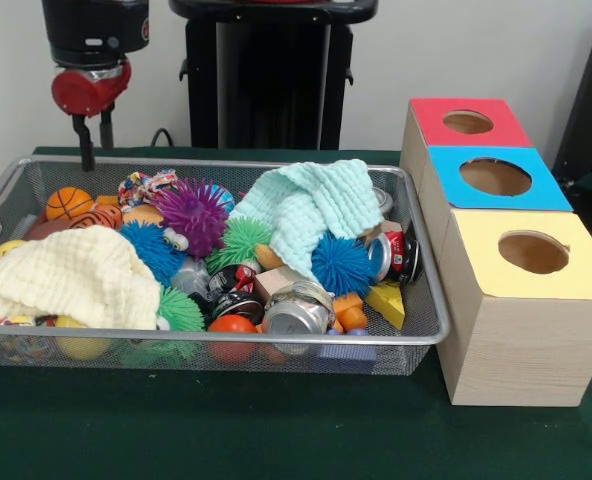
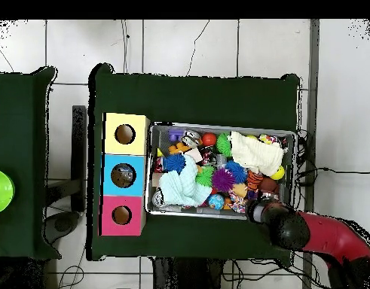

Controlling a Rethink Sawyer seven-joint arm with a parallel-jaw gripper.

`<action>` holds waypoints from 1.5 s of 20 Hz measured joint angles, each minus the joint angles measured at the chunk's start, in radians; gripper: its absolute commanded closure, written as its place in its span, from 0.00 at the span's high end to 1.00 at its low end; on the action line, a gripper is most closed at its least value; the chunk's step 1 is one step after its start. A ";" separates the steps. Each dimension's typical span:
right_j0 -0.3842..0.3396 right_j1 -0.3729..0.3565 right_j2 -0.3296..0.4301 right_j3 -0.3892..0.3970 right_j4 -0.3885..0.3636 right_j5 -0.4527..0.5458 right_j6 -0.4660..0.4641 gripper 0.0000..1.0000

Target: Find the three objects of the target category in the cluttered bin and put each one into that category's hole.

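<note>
No bottles show yet among the clutter; searching is underway. The tool (image 1: 92,140), prongs apart and empty, hovers over the bin's (image 1: 226,164) back corner; next, lift the cloths.

Lighting was even and fairly bright in both views, diffuse, with no hard shadows. A soft shadow lay on the green desk (image 1: 276,430) under the wire bin (image 1: 416,340) and beside the wooden boxes (image 1: 516,350). Metal cans (image 1: 294,315) showed mild glare. Front view was slightly soft; overhead detail was coarse.
</note>
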 measured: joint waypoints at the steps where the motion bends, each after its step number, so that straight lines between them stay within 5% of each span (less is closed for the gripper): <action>1: -0.001 0.010 0.000 -0.012 -0.016 0.000 0.000 1.00; 30: -0.003 0.020 -0.002 -0.021 -0.031 0.000 0.000 1.00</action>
